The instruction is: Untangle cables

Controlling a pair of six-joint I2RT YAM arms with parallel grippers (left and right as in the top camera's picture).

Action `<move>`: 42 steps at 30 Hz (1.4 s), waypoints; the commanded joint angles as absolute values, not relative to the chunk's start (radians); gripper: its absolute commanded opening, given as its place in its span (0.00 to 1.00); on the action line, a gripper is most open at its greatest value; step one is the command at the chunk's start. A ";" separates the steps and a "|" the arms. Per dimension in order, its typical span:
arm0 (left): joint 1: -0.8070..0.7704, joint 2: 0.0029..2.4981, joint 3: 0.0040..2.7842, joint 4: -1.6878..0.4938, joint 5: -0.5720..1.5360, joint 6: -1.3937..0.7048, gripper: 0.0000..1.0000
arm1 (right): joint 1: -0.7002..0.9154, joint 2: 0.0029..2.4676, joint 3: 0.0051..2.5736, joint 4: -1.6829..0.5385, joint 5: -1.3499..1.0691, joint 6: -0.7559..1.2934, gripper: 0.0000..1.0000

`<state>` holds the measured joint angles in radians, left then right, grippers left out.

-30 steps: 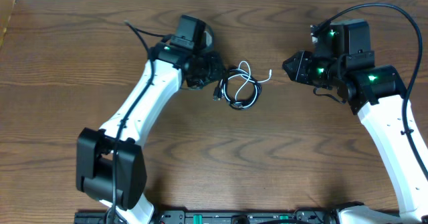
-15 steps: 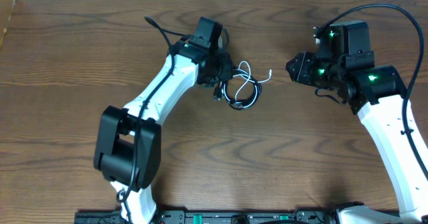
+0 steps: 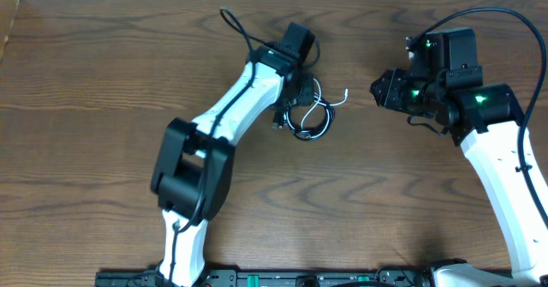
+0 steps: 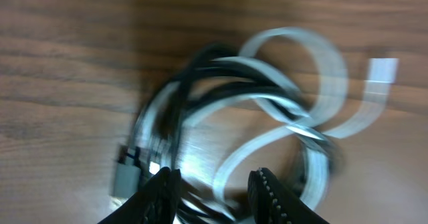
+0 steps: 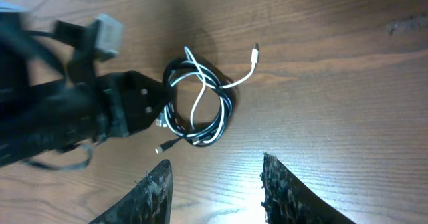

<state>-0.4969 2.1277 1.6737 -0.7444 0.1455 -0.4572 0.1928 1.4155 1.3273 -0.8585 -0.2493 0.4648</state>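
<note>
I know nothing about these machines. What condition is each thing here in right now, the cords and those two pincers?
black cord, coiled on the table, tangled with the white one.
white cord, looped through the black coil, one plug end sticking out free.
left pincer, open, close over the cords; too blurred to tell if it touches them.
right pincer, open, empty, away from the cords.

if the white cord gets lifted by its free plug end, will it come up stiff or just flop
Probably floppy: the white cord is thin and lies in loose curves. It likely drags the black cord along, since the two loop through each other. Looks light, so it should slide easily on the table.
</note>
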 commanded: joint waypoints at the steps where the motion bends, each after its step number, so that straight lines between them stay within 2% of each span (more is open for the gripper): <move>1: -0.501 2.154 1.677 -0.755 0.045 -0.439 0.38 | 0.189 1.420 1.331 -0.867 -0.242 0.447 0.40; 12: -0.508 2.164 1.677 -0.690 -0.079 -0.442 0.38 | 0.189 1.420 1.331 -0.865 -0.241 0.446 0.42; 18: -0.508 2.168 1.666 -0.638 -0.079 -0.441 0.38 | 0.189 1.420 1.331 -0.866 -0.241 0.439 0.42; 23: -0.508 2.170 1.655 -0.641 -0.080 -0.437 0.33 | 0.189 1.420 1.331 -0.866 -0.241 0.436 0.42; 42: -0.530 2.237 1.640 -0.599 -0.068 -0.438 0.33 | 0.190 1.420 1.331 -0.880 -0.242 0.432 0.41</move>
